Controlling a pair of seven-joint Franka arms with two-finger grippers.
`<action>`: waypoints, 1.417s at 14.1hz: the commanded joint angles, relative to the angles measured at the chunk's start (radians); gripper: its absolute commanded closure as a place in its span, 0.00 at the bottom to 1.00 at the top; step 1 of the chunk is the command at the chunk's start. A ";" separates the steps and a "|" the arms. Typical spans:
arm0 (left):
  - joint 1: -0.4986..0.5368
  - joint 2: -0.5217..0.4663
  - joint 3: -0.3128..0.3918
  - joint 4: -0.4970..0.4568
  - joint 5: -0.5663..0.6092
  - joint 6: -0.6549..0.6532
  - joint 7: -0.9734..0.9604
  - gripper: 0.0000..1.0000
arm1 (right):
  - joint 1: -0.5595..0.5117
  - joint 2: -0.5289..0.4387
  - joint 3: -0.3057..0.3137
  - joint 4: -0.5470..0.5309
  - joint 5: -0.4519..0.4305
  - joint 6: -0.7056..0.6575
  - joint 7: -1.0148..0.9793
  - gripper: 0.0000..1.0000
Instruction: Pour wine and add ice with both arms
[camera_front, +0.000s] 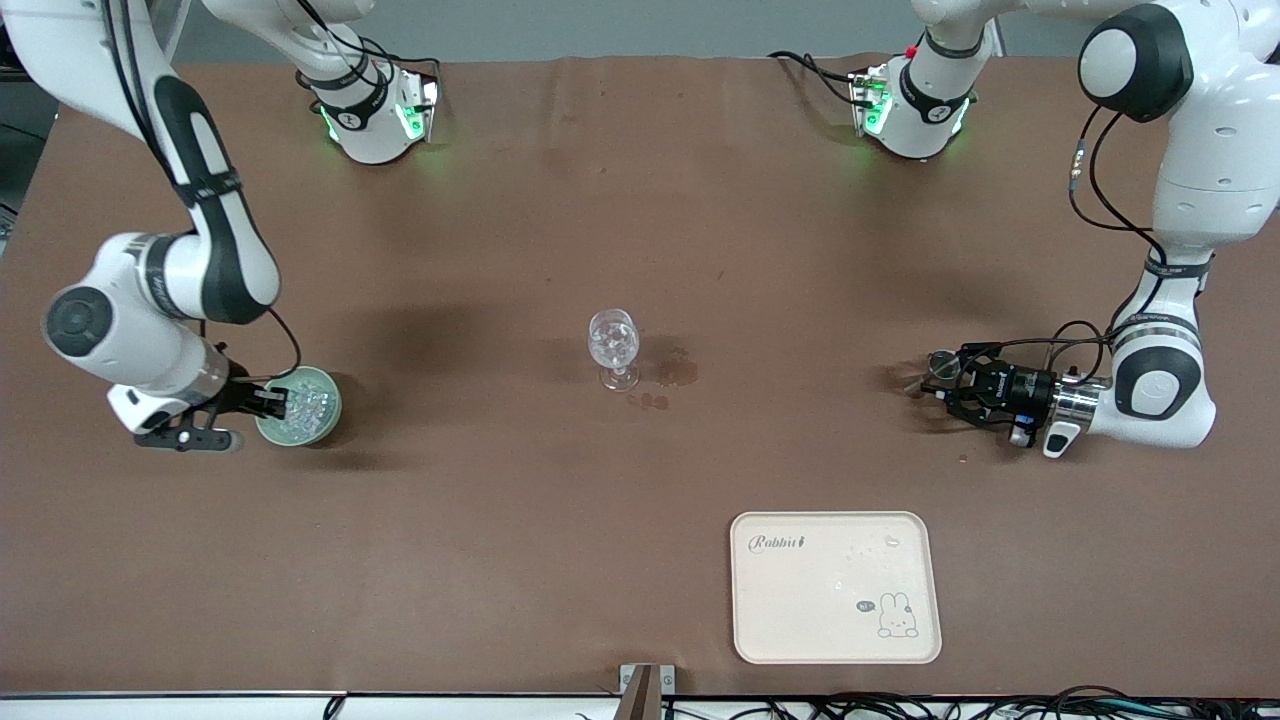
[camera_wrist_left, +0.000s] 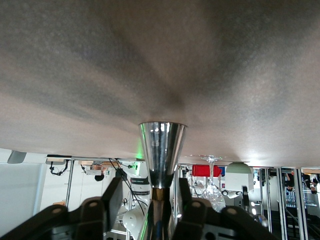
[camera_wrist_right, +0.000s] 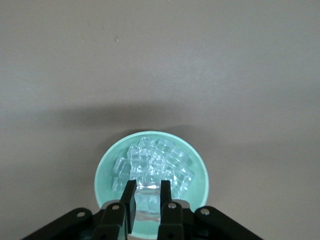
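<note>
- We judge the step in hand to be picking ice (camera_wrist_right: 152, 165): it lies heaped in the pale green bowl (camera_front: 325, 425) at the right arm's end of the table (camera_front: 500, 550).
- Our right tool (camera_wrist_right: 148, 192) is up above that bowl, its fingers (camera_wrist_right: 129, 197) clamped on one clear lump from the pile.
- Our left tool (camera_front: 940, 385) lies low over the table at the left arm's end, around a shiny metal jigger (camera_wrist_left: 161, 150); we cannot tell whether its fingers already bear on the metal.
- The stemmed glass (camera_front: 613, 345) stands mid-table between the two arms, beside a small dark stain (camera_front: 675, 370). A cream rabbit tray (camera_front: 835, 585) sits nearer the camera, with nothing on it but a few clear specks.
- Next, we think the right arm must keep hold of its lump without squeezing it free, carry it over the glass and release low enough to avoid knocking the stem.
- The left must have a firm hold on the jigger before raising it.
</note>
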 joint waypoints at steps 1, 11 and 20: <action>-0.002 0.001 0.003 0.000 -0.020 -0.017 0.010 0.54 | -0.020 -0.100 0.007 0.056 0.000 -0.133 -0.001 0.97; -0.004 0.007 -0.014 0.008 -0.049 -0.017 0.005 0.89 | -0.048 -0.166 0.003 0.538 -0.006 -0.667 -0.047 1.00; -0.031 -0.060 -0.198 0.003 -0.109 0.029 -0.157 0.99 | -0.070 -0.375 0.010 0.306 -0.053 -0.635 -0.158 1.00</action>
